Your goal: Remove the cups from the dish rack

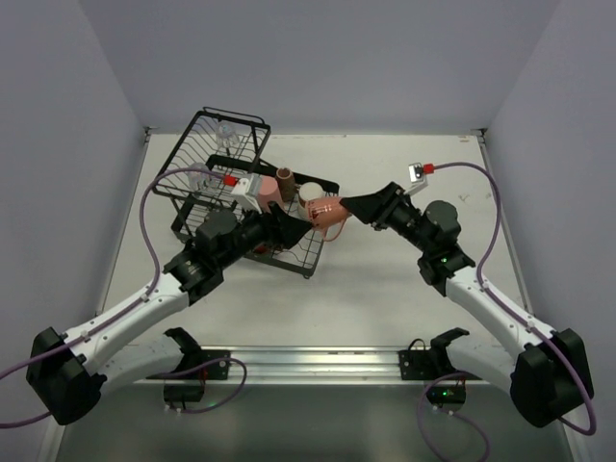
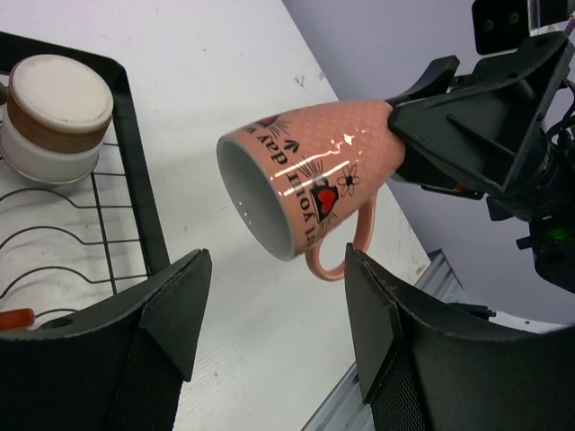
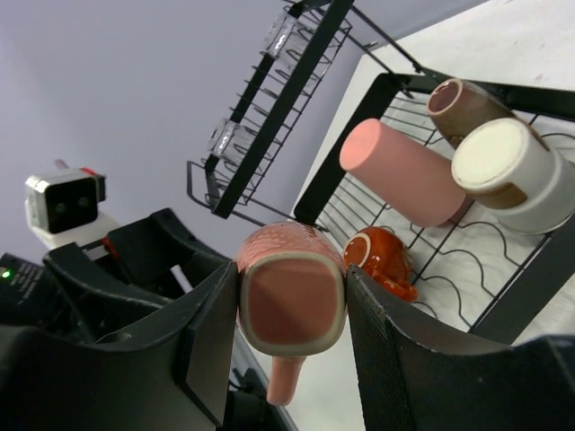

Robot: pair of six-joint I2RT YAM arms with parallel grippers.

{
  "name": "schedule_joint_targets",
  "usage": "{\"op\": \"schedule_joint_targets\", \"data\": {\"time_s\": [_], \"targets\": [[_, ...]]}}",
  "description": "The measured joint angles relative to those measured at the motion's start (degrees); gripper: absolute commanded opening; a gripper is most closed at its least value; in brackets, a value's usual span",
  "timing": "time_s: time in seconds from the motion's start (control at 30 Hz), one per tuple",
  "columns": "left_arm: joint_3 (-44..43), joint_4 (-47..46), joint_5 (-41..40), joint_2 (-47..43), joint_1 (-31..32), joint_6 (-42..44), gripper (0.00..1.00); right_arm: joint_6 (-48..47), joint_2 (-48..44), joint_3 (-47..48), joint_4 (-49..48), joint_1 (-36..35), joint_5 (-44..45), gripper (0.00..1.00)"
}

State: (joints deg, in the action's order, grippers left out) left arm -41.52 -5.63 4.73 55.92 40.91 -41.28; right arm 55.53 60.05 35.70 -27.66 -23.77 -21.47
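Observation:
My right gripper (image 1: 348, 209) (image 3: 292, 280) is shut on the base of the pink handled mug (image 1: 327, 212) (image 2: 310, 184) (image 3: 289, 314). It holds the mug on its side in the air, just off the right end of the black wire dish rack (image 1: 207, 159) (image 3: 359, 135). My left gripper (image 1: 294, 226) (image 2: 277, 269) stands open below the mug's mouth, touching nothing. In the rack lie a salmon-pink tumbler (image 3: 404, 175), an orange-red mug (image 3: 382, 260), a cream-and-brown cup (image 3: 508, 175) (image 2: 56, 112) and a small brown cup (image 3: 458, 106). Two clear glasses (image 3: 286, 36) (image 3: 225, 139) sit in the tilted basket.
White tabletop (image 1: 385, 308) stretches in front of and to the right of the rack. A metal rail (image 1: 308, 361) runs along the near edge between the arm bases. Grey walls close in the sides and back.

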Motion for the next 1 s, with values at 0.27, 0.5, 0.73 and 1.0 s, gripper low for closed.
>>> {"op": "schedule_joint_targets", "data": {"time_s": [0.27, 0.5, 0.73, 1.0], "targets": [[1.11, -10.05, 1.05, 4.33, 0.44, -1.18, 0.62, 4.28, 0.0, -2.25, -4.5, 1.18, -5.2, 0.15], [1.16, -15.98, 2.14, 6.56, 0.52, -2.25, 0.39, 8.02, 2.89, -3.93, -10.97, 1.57, -8.13, 0.15], [1.86, -18.97, 3.43, 7.61, 1.46, -4.11, 0.0, 10.99, 4.96, -5.51, -15.41, 1.92, -9.35, 0.35], [1.25, -11.19, 5.03, 3.65, 3.13, -2.93, 0.0, 11.74, 3.41, -6.03, -16.5, 1.66, -10.8, 0.81]]}}
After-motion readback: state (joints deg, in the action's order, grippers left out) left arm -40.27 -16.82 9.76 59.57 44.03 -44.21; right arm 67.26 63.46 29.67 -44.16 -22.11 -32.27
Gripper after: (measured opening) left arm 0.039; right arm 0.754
